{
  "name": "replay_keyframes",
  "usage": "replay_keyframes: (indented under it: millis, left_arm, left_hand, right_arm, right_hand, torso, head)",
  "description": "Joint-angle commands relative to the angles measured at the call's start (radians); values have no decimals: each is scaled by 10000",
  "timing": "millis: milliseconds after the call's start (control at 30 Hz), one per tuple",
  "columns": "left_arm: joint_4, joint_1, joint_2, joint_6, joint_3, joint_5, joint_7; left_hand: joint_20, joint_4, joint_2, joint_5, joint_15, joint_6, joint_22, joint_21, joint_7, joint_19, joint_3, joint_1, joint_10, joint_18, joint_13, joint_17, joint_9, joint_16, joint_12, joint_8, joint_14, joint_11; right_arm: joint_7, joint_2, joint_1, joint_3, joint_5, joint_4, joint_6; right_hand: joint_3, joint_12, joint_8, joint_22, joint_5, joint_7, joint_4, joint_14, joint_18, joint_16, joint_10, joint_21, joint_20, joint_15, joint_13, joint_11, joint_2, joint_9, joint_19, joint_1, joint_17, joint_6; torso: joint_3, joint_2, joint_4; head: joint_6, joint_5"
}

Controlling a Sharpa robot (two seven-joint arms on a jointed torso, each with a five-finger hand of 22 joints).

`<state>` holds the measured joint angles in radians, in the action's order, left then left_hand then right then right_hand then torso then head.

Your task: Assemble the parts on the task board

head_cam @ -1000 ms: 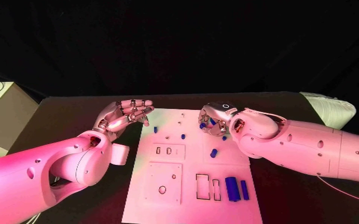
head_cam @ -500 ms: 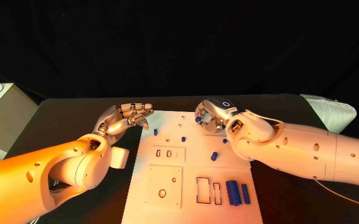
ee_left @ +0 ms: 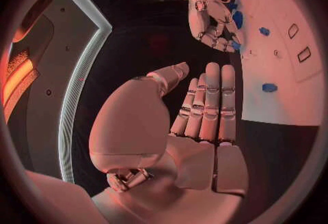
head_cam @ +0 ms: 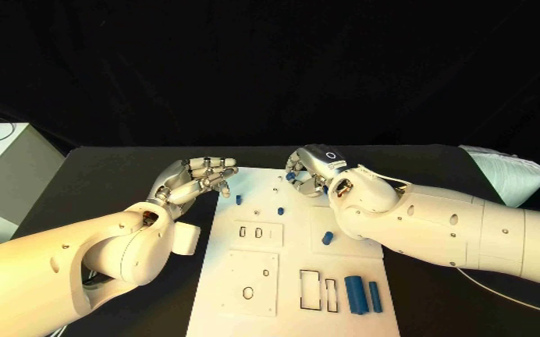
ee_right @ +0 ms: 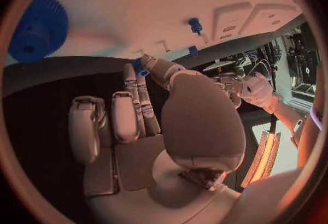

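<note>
Now, right hand (head_cam: 312, 172): at the far edge of the task board (head_cam: 254, 306), thumb and a finger pinching a small blue peg (ee_right: 141, 67).
Left hand (head_cam: 198, 179): beside the board's far left corner, fingers straight, side by side, holding nothing.
Gear (ee_right: 37, 27): blue, lying flat on the board.
Two blue bars (head_cam: 362, 294): near the board's right edge.

A black table (head_cam: 112, 167) stands under everything, behind it hangs a black curtain (head_cam: 270, 48), a pale box-like object (head_cam: 20, 157) sits just beside the table's left edge, and a white crumpled bag-like thing (head_cam: 506, 172) lies at its far right corner.
</note>
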<state>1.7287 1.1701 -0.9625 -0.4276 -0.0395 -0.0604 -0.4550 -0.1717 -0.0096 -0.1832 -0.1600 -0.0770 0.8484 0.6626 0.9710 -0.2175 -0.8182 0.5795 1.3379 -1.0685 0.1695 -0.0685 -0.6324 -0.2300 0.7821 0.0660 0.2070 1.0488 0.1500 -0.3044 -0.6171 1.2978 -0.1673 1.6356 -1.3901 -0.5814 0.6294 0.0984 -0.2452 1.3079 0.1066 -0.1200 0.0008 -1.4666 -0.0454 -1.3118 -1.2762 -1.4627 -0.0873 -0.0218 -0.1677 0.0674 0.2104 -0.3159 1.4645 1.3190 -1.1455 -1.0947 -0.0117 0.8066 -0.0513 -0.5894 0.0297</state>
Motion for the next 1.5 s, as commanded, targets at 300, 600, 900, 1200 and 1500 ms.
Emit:
replay_keyframes:
  millis: [300, 600, 900, 1200, 1500]
  left_arm:
    - [3, 16, 58, 301, 6, 58, -33]
    - [10, 16, 44, 308, 6, 60, -27]
    - [20, 18, 27, 324, 6, 61, -26]
    - [20, 27, 21, 350, 6, 62, 5]
    - [22, 39, 22, 386, 6, 62, 29]
  left_hand:
    - [-22, 66, 66, 44, 4, -78, 17, 35, 13, 79, -16, -25, 72, 130, 14, 17, -14, 66, 21, -55, -39, 31]
    - [-25, 75, 75, 43, 2, -73, 20, 41, 7, 83, -24, -24, 74, 132, 11, 20, -20, 78, 31, -47, -39, 33]
    - [-25, 75, 75, 43, 2, -73, 20, 41, 7, 83, -24, -24, 74, 132, 11, 20, -20, 78, 31, -47, -39, 33]
    - [-29, 87, 74, 43, -1, -75, 23, 48, 2, 87, -41, -32, 80, 133, 10, 23, -25, 92, 40, -43, -39, 37]
    - [-30, 87, 73, 43, -1, -75, 23, 48, 2, 87, -41, -32, 80, 133, 10, 23, -26, 93, 40, -43, -39, 37]
  right_arm:
    - [-190, 451, 5, 12, -48, 299, 170]
    - [-318, 611, 6, 15, 44, 395, 183]
    - [-437, 688, 8, 17, 159, 462, 314]
    - [-546, 822, 8, 17, 271, 593, 362]
    - [-674, 962, 7, 17, 329, 721, 500]
  right_hand:
    - [1, 19, -60, 952, 16, -22, -10, -221, 44, 21, -178, -3, 46, -31, -102, -167, -228, -25, -17, 197, 21, 74]
    - [1, 19, -60, 952, 16, -22, -10, -221, 44, 21, -178, -3, 46, -31, -102, -167, -228, -25, -17, 197, 21, 74]
    - [-3, 7, -57, 932, -1, -31, -23, -217, 39, 29, -163, 12, 40, -24, -116, -160, -202, -43, -33, 182, 40, 107]
    - [-4, 3, -55, 910, -4, -33, -34, -211, 33, 44, -158, 27, 38, -22, -121, -159, -189, -48, -48, 183, 66, 118]
    - [-6, -12, -47, 865, -18, -46, -42, -196, 21, 76, -138, 59, 32, -14, -132, -146, -163, -61, -80, 164, 120, 153]
  torso:
    - [4, 50, -7]
    - [1, 64, -18]
    - [10, 84, -3]
    - [13, 99, -29]
    - [1, 105, -32]
  head:
    - [-13, -29]
    - [-16, -63]
    - [-45, -68]
    - [-88, -78]
    - [-122, -81]
